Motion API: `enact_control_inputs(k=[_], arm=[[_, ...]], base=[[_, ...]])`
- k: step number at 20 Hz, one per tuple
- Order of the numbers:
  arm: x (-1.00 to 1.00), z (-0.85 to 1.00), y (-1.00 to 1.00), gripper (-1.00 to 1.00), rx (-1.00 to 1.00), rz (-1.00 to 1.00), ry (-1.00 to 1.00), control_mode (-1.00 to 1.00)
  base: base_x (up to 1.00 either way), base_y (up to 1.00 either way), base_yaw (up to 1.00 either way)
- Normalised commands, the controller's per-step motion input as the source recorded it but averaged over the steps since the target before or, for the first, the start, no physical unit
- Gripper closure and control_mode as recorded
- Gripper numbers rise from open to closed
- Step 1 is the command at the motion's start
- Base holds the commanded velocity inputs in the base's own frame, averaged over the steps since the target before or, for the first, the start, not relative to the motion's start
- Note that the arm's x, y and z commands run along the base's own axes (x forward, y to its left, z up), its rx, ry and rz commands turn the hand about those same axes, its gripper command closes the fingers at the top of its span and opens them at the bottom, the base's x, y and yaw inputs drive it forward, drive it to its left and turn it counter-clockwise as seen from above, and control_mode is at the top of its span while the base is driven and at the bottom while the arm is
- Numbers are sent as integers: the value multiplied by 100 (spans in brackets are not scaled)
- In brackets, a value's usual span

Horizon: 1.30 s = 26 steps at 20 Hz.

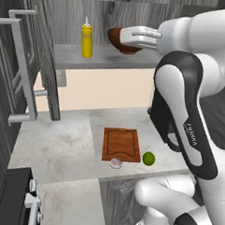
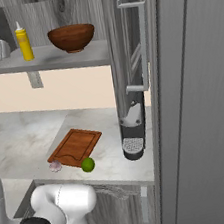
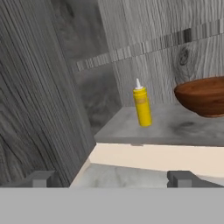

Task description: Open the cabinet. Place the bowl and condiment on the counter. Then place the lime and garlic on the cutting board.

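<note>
Yellow condiment (image 3: 142,107) stands just ahead of wide-open claw (image 3: 113,178), bowl (image 3: 202,96) to its right; could be toppled w/ off-centre approach.

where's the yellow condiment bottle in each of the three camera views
Left base view: condiment upper left of centre, upright on the cabinet shelf.
Right base view: upper left, same shelf.
Hand view: centre, at the shelf's front.
Shared landmark: the bowl on its right in all three.
</note>
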Motion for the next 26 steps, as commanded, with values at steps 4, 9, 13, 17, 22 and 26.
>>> enact_control_inputs(k=[4,9,13,17,22,26], arm=[[28,0,0,-100,-3,0,1,-100],[17,0,0,-100,-5,0,2,-100],[10,0,5,-100,-7,0,0,-100],[8,-6,3,-100,-7,0,0,-100],[5,-12,0,-100,-8,0,0,-100],[12,-6,0,-100,-7,0,0,-100]], base=[[0,0,0],[0,0,0],[0,0,0],[0,0,0],[0,0,0],[0,0,0]])
